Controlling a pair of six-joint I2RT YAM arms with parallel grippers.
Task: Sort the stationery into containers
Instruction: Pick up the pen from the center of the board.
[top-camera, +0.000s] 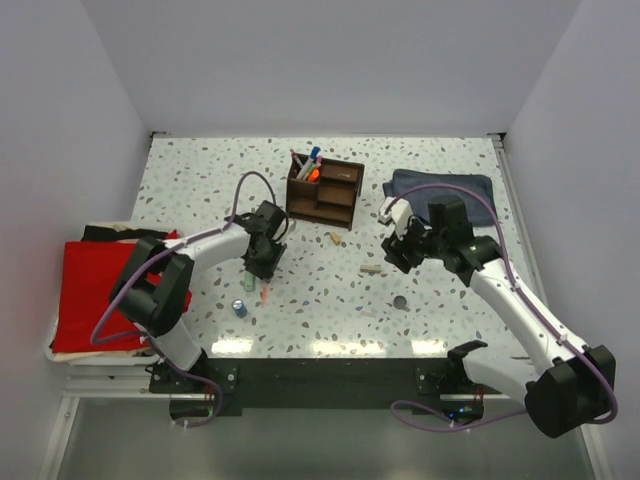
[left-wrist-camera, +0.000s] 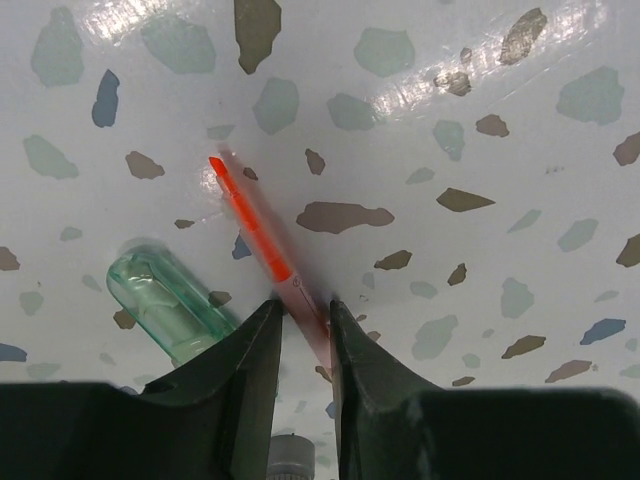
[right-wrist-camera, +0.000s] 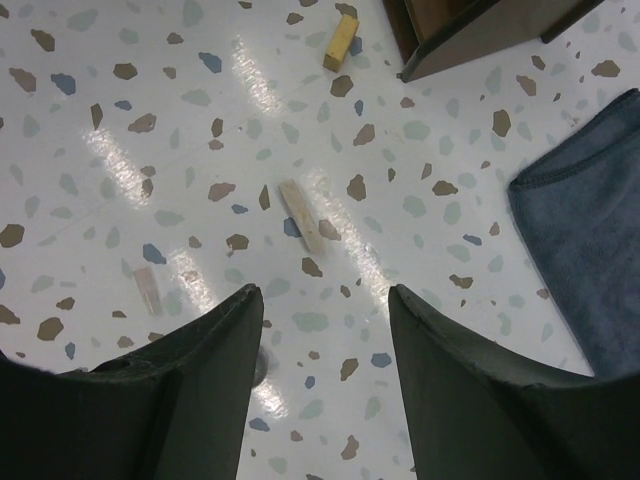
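Left gripper (left-wrist-camera: 306, 304) is down at the tabletop (top-camera: 200, 170), left half, nearer the near edge than the far one. The red pen (left-wrist-camera: 252, 222) lies flat there with its middle between the two fingers (left-wrist-camera: 255, 350). The pen's long axis runs away from the wrist, slanting up and left in the left wrist view, so the jaws cross it roughly square. That crossing is what the pick depends on. The fingers are drawn in narrow, one on each side of the pen. Can't tell if the pads already bite, because the pen is blurred at that spot.

The pale green tube (left-wrist-camera: 162, 296) lies just beside the left finger, close to the pen but apart from it. It could get nudged or caught. The blue cylinder (top-camera: 240, 308) sits nearer the near edge.

Right gripper (right-wrist-camera: 325, 295) hangs over the right half with its jaws spread and nothing between them. A tan stick (right-wrist-camera: 302, 215) lies ahead of it, and a tan block (right-wrist-camera: 340, 42) sits further off toward the organizer (top-camera: 325, 190). A blue-grey cloth (right-wrist-camera: 590, 250) is off to its side.

The organizer stands mid-tabletop toward the far edge, already holding some pens. From the pen it lies further back and to the right. The left arm is clearly the nearer one for this pen.

Judgement: the step is grasping the red pen. The likely next move is a lift and carry back and a little to the right, into the organizer.
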